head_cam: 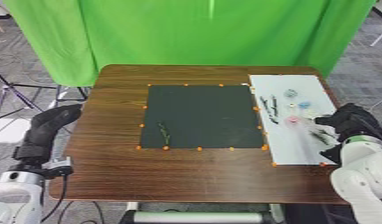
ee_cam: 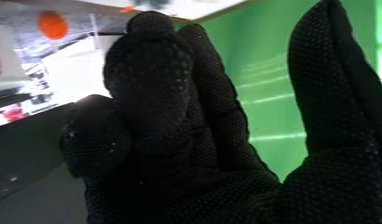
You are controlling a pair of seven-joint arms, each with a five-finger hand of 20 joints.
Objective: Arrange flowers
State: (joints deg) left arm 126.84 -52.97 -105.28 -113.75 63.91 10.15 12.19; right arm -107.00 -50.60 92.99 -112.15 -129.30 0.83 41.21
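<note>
The green stem (head_cam: pixel 164 134) on the dark mat (head_cam: pixel 205 112), near its left corner, could be knocked askew by a careless placing. Crowding is the bigger risk — closing low at the white board (head_cam: pixel 298 152), the right hand (head_cam: pixel 352 121) could crush the pink flower (head_cam: pixel 292 120) or drag the blue flower (head_cam: pixel 305 105) beyond. It's open and empty, thumb spread wide — the left hand (head_cam: pixel 52 121) hangs relaxed beside the bench (head_cam: pixel 161 172), fingers loosely extended.

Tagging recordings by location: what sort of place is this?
Probably a robotics lab or test area: a green cloth backdrop, orange markers around a dark mat, and a tripod standing on carpet.
</note>
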